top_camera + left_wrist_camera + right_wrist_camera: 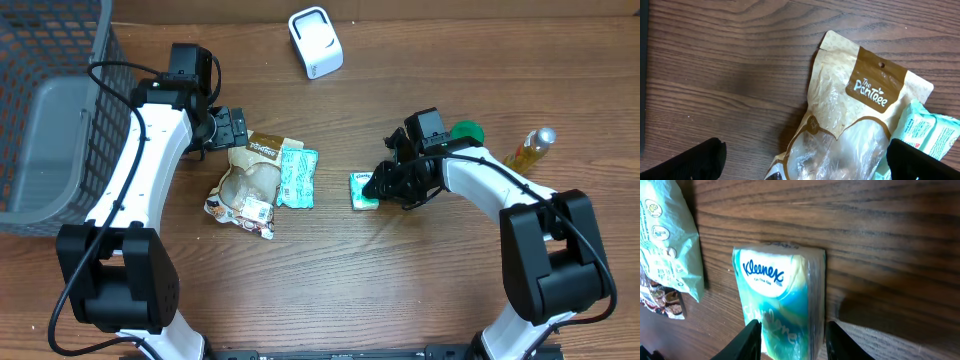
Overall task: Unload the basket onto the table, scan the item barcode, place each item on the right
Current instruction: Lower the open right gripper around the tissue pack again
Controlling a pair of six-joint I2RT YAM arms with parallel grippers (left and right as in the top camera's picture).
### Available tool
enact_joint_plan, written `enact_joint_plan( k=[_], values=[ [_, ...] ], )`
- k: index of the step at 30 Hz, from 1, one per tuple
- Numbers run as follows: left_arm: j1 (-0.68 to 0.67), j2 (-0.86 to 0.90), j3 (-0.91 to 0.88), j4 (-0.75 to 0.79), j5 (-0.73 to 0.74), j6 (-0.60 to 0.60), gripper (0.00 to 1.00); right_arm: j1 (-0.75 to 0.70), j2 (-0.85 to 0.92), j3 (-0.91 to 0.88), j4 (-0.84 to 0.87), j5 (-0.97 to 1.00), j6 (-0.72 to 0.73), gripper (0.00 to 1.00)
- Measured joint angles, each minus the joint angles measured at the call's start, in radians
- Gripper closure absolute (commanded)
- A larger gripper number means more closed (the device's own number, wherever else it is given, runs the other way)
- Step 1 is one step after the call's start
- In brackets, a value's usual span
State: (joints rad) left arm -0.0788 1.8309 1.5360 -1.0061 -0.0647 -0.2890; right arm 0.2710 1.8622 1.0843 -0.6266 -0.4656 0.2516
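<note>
Now right jaws straddle the glossy rectangular tissue pack (780,295); left jaws gape empty.

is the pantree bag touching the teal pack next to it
Touching. Left wrist view: the teal pack overlaps the right edge of the Pantree bag.

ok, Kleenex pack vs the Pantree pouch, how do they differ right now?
Kleenex pack is a small teal-and-white block; Pantree pouch is a larger, flat brown-and-clear bag. Kleenex pack is between the open jaws of the right gripper; Pantree pouch lies untouched below the open left gripper. Kleenex pack lies alone; Pantree pouch touches a teal packet. Both lie on the table.
</note>
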Motion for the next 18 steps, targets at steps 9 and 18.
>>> enact_joint_plan(
  k=[9,18],
  values=[
    [0.0,0.0,0.0,0.0,0.0,0.0,0.0,-0.011,0.034,0.0,0.013,-0.024,0.016,0.77],
    [0.0,0.0,0.0,0.0,0.0,0.0,0.0,-0.068,0.048,0.0,0.005,-0.076,0.055,0.82]
  ],
)
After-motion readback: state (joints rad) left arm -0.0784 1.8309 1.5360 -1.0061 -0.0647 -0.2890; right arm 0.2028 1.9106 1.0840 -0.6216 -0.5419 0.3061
